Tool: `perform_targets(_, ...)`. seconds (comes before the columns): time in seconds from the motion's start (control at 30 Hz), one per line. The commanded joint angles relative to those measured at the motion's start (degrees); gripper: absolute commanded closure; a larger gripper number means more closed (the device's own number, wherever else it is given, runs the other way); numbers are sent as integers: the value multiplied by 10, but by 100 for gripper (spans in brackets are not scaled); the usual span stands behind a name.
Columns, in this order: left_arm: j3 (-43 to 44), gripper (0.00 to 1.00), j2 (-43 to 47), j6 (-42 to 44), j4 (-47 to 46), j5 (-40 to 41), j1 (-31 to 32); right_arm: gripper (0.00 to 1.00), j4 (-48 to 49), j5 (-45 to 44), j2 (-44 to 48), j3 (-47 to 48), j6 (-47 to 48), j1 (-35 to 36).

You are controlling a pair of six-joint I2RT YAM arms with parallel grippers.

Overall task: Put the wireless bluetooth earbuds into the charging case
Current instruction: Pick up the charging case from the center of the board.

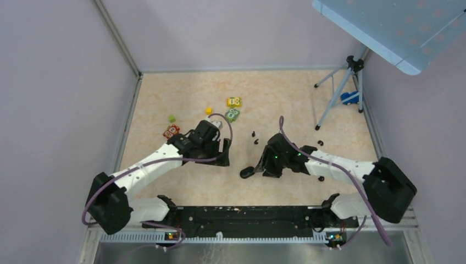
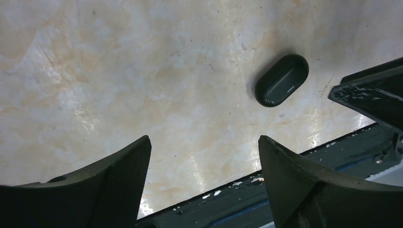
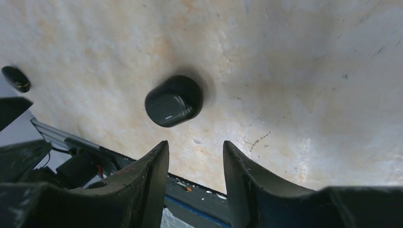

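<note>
Black charging case [image 2: 281,80], oval, glossy, closed

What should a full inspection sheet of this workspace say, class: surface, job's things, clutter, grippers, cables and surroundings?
Surface: beige marbled tabletop, lightly scuffed.
Job's things: charging case lies near the front, between the arms, and its lid looks shut. Two earbuds lie loose on the table behind it, outside it.
Clutter: toy blocks scattered at the back left. Small dark bits by the right arm are too small to identify.
Grippers: left gripper open and empty. Right gripper open and empty, with the case just ahead of it.
Cables: a purple cable runs along each arm.
Surroundings: pale walls, a tripod at the back right, and a light-blue panel overhead.
</note>
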State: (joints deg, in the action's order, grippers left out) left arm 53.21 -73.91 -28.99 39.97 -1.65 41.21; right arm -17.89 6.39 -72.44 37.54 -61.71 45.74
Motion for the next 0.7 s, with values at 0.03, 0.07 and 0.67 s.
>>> perform_targets(0.03, -92, 12, 94, -54, -109, -91, -39, 53, 2, -58, -71, 51, -159, 51)
perform_targets(0.07, -95, 12, 103, -57, -112, -104, -50, 50, 8, -62, -79, 55, -179, 58)
perform_targets(0.67, -106, 11, 133, -50, -120, -142, -71, 41, 91, -131, -203, 119, -153, 67)
